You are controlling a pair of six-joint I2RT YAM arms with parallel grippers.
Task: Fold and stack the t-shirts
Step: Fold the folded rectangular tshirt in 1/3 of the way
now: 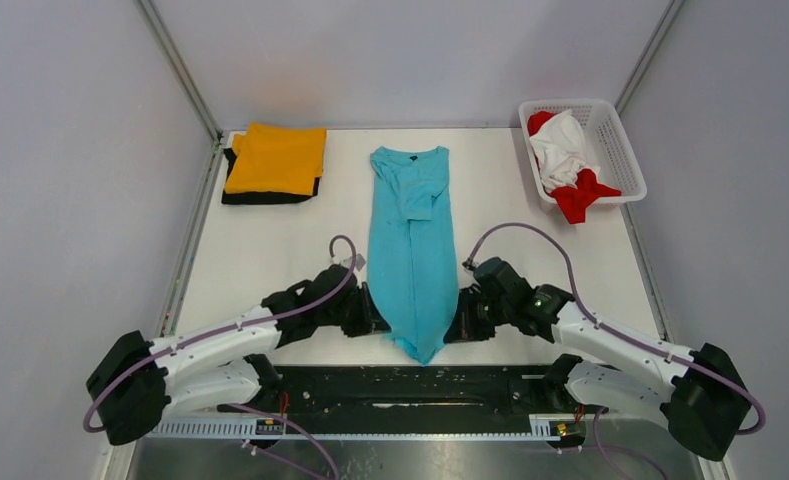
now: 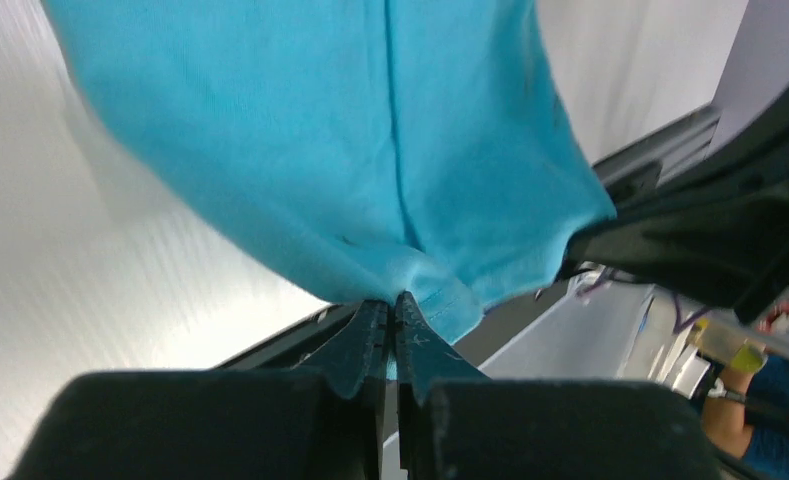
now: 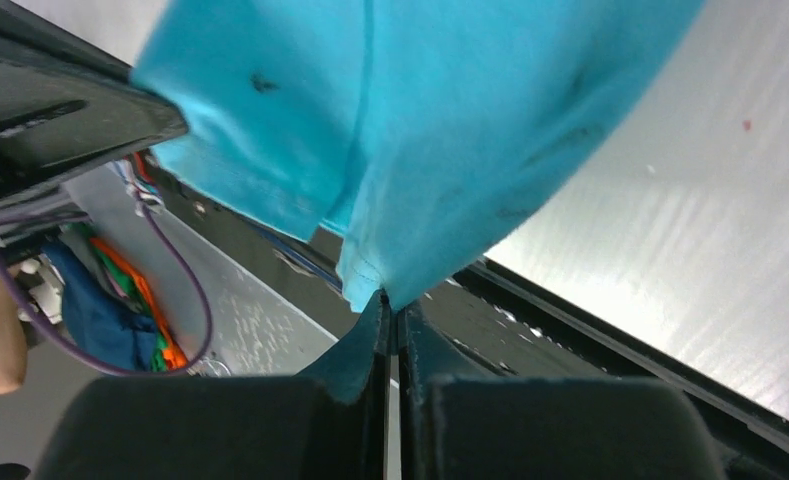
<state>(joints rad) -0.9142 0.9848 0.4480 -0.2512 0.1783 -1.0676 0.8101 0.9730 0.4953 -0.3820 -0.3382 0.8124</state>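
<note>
My left gripper [image 1: 370, 312] and right gripper [image 1: 460, 318] each clamp the near hem [image 1: 417, 345] of the turquoise t-shirt [image 1: 410, 250], a narrow strip on the table [image 1: 270, 250]. Next, I'd let go of the hem.

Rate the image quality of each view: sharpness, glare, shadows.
Top external: sharp, evenly lit, faint shadows. Left wrist: turquoise t-shirt slightly blurred, table washed out by glare. Right wrist: t-shirt sharper, table streaked with glare, background soft.

We see the turquoise t-shirt [image 1: 410, 250] as soft matt cloth, the table [image 1: 270, 250] smooth and faintly sheeny, the basket [image 1: 622, 150] white plastic lattice.
</note>
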